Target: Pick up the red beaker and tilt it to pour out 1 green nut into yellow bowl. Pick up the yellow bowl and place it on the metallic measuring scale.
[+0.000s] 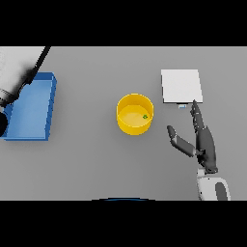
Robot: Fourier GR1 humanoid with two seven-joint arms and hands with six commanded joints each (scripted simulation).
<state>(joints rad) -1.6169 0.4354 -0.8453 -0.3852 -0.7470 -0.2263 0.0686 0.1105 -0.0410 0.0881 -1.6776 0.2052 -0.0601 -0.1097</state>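
A yellow bowl (135,114) stands upright near the middle of the table, and a small green nut (145,116) lies inside it toward its right side. To its upper right lies the flat pale metallic scale (181,86). My right hand (203,143) is open at the lower right, fingers straight toward the scale and thumb spread toward the bowl; it touches neither. My left arm (19,83) enters at the upper left over the blue tray; its hand is out of view. No red beaker shows.
A blue tray (32,108) lies along the table's left edge, partly under my left arm. Bare grey table separates the bowl from the tray and from the right hand.
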